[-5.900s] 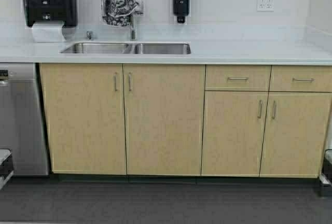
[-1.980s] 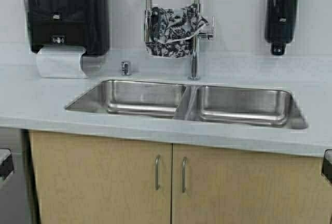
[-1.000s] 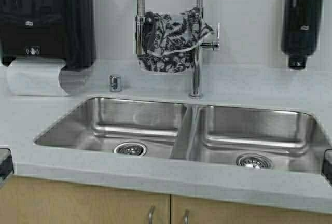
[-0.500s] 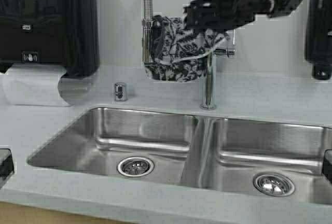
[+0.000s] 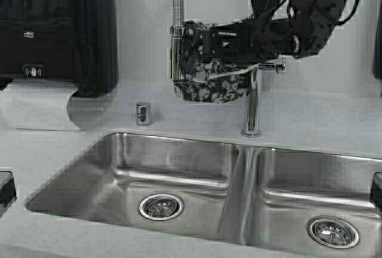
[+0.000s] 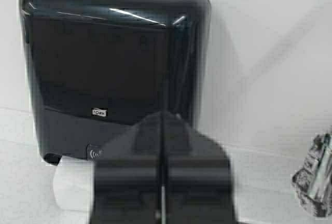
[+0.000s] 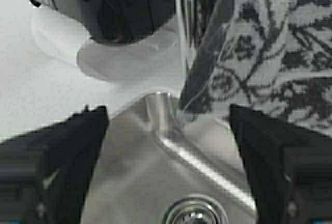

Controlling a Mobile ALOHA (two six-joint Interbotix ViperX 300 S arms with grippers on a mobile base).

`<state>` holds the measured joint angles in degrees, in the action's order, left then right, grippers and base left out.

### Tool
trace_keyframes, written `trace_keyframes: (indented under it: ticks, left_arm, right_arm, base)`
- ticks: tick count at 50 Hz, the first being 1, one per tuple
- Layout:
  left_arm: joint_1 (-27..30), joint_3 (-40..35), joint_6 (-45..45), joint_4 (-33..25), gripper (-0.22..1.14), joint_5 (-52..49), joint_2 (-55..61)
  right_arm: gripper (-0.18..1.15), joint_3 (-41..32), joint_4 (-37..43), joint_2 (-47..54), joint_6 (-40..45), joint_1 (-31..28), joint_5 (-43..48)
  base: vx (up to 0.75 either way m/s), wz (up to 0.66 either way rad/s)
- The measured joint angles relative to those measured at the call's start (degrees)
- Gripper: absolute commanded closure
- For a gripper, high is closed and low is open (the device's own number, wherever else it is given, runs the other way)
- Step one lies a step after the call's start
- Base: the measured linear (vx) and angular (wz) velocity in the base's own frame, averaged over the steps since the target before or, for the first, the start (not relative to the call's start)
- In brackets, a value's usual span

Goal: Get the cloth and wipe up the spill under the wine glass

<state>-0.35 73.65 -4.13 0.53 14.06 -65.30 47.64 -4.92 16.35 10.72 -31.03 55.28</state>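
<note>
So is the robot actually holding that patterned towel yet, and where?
No. The right gripper is open beside the cloth on the faucet; the left gripper is shut, empty.

Your right gripper (image 5: 200, 40) covers the upper part of the cloth (image 5: 209, 82) draped on the faucet (image 5: 252, 106) in the high view, hiding any contact. The paper towel dispenser (image 5: 57, 28) and the right sink basin (image 5: 325, 201) run off the frame. Your left gripper (image 6: 162, 182) looms blurred in its wrist view.
</note>
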Motion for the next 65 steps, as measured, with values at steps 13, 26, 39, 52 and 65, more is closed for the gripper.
trace_keyframes:
  ticks: [13, 26, 39, 52, 65]
  left_arm:
    - [0.0, 0.0, 0.0, -0.1, 0.89, 0.0, 0.0]
    - [0.0, 0.0, 0.0, -0.1, 0.89, -0.1, 0.0]
    - [0.0, 0.1, 0.0, -0.1, 0.89, 0.0, 0.0]
    - [0.0, 0.1, -0.1, 0.0, 0.89, -0.1, 0.0]
    - [0.0, 0.3, -0.1, -0.1, 0.89, -0.1, 0.1]
  right_arm:
    - [-0.05, -3.4, 0.0, 3.0, 0.1, 0.0, 0.3]
    - [-0.04, -7.0, 1.1, 7.6, -0.2, 0.0, 0.3]
    - [0.06, -9.8, 2.8, 10.0, -0.5, 0.0, 0.3]
    - [0.68, -11.8, 2.9, 11.6, -2.2, 0.4, 0.3]
    - [0.91, -11.7, 3.0, 11.5, -5.4, 0.7, 0.6]
  base:
    - [0.09, 0.02]
    - [0.05, 0.00]
    - [0.02, 0.00]
    - [0.00, 0.00]
    - [0.00, 0.00]
